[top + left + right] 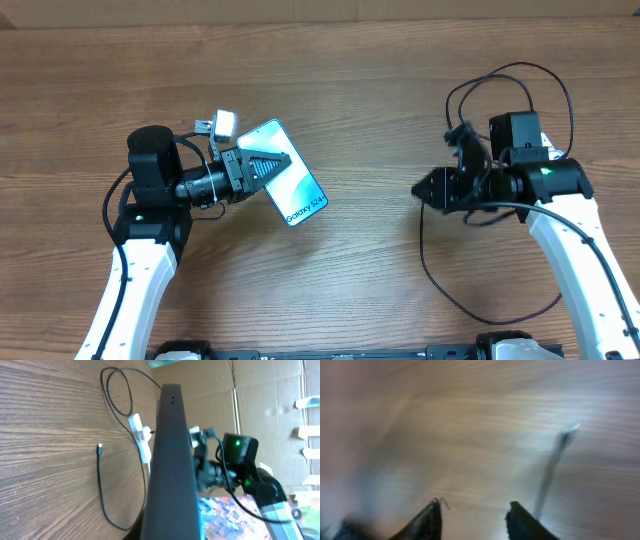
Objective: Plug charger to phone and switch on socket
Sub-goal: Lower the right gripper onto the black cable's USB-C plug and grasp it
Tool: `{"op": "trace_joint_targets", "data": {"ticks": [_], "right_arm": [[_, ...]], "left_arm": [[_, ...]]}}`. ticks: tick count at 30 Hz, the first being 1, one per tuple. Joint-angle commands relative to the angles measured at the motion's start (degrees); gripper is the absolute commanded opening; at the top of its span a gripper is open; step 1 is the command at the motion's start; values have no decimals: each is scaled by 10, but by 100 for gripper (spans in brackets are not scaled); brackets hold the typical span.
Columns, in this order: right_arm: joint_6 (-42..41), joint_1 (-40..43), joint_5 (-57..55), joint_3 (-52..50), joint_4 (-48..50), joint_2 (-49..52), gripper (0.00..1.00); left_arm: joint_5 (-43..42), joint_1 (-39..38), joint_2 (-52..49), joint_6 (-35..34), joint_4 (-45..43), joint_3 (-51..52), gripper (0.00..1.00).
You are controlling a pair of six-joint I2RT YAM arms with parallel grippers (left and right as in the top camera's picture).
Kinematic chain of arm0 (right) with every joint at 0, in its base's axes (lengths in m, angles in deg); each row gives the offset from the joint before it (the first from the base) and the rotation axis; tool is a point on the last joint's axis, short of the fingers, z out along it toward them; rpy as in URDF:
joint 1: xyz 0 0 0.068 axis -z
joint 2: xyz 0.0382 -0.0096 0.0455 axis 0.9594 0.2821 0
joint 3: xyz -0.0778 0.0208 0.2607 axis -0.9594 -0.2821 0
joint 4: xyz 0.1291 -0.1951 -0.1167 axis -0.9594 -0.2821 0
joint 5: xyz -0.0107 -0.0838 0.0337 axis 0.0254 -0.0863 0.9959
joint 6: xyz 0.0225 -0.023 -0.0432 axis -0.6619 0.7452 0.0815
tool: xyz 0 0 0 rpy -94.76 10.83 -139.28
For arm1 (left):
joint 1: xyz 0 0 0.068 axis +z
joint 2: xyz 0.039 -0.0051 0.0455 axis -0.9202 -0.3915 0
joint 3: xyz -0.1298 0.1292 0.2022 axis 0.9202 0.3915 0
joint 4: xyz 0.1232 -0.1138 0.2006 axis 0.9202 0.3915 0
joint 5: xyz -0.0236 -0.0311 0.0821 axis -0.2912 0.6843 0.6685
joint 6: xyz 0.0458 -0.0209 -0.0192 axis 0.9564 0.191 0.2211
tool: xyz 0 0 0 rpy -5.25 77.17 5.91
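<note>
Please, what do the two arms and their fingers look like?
The left arm and right arm match: white lower links, black joints and wrists, a small green light and a thin black cable along each. The left gripper and right gripper are black, with tapered, pointed fingers.

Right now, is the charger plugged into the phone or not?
Not plugged in: the charger's tip lies bare on the table, apart from the phone in the left gripper.

The left arm point(140, 270) is stretched forward and turned to the right, and its claw point(283, 162) is clamped shut on the phone point(303, 195). The right arm point(575, 250) is bent inward; its claw point(418, 190) is pointed left, and its fingers point(427, 522) are held apart.
</note>
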Motion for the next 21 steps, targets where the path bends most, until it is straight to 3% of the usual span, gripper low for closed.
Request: {"op": "trace_joint_targets", "data": {"ticks": [1, 5, 14, 21], "right_arm": [[-123, 0, -154, -45, 70, 20, 44], [-129, -6, -156, -84, 170, 77, 51], [-129, -29, -234, -86, 205, 188, 47], [-129, -51, -235, -88, 221, 244, 45]], "left_arm": [[-32, -4, -2, 13, -1, -5, 4], [-31, -4, -2, 13, 2, -5, 4], [-31, -4, -2, 14, 2, -5, 4], [-27, -4, -2, 15, 2, -5, 4]]}}
